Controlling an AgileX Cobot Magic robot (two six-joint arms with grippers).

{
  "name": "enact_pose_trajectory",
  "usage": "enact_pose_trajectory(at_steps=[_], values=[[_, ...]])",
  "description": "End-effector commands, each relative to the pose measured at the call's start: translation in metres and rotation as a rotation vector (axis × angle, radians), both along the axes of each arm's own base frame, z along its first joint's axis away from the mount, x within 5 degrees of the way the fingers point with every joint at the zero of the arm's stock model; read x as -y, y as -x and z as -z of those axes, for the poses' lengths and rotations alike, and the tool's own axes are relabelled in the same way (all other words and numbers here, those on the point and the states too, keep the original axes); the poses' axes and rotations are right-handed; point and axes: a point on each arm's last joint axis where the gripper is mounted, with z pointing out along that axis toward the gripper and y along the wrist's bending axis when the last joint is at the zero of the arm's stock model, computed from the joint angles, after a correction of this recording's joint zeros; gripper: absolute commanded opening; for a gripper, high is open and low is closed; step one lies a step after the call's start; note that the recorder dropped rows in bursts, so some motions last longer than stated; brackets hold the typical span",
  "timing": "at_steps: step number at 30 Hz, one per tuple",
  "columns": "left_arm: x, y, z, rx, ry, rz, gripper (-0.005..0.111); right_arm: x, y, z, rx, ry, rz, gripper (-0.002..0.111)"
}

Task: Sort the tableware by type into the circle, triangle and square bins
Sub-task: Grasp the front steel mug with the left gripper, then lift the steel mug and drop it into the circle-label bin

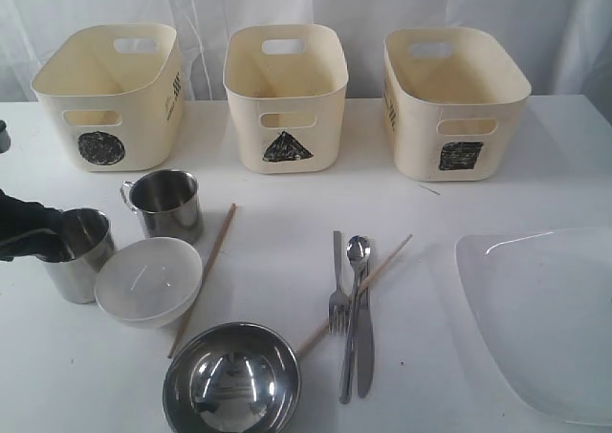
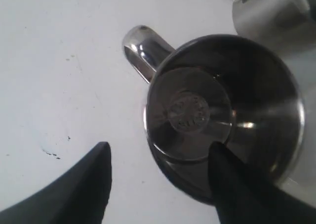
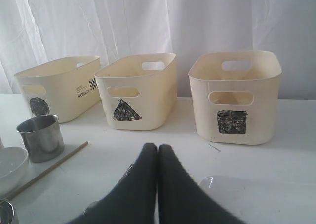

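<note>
My left gripper (image 2: 159,147) stands open astride the rim of a steel mug (image 2: 222,110): one finger is over the mug's inside, the other over the table. In the exterior view this mug (image 1: 81,251) stands at the far left, beside the white bowl (image 1: 148,280) and a second mug (image 1: 167,204). The steel bowl (image 1: 231,380), two chopsticks (image 1: 206,270), fork (image 1: 338,294), spoon (image 1: 354,299), knife (image 1: 365,347) and white plate (image 1: 545,318) lie on the table. The circle (image 1: 110,94), triangle (image 1: 285,94) and square (image 1: 454,98) bins stand behind. My right gripper (image 3: 158,147) is shut on nothing.
A white curtain hangs behind the bins. The second mug (image 2: 266,11) stands close beside the one my left gripper straddles. The plate's edge (image 3: 247,184) lies well below and ahead of my right gripper.
</note>
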Motion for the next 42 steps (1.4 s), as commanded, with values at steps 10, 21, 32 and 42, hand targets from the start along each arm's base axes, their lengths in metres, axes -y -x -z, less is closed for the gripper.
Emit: enact_pose_trajectory(at_steps=[10, 21, 32, 42], values=[[-0.002, -0.023, 0.047, -0.047, 0.004, -0.086, 0.033, 0.001, 0.0, 0.001, 0.007, -0.003, 0.008, 0.0], [0.006, -0.021, -0.037, 0.093, 0.076, -0.01, 0.0, 0.001, 0.0, 0.001, 0.007, -0.003, 0.008, 0.0], [0.003, -0.06, -0.155, 0.473, -0.025, 0.087, 0.0, 0.001, 0.0, 0.001, 0.007, -0.003, 0.008, 0.0], [-0.006, -0.197, -0.12, 0.515, -0.072, 0.071, 0.0, 0.001, 0.0, 0.001, 0.007, -0.003, 0.008, 0.0]])
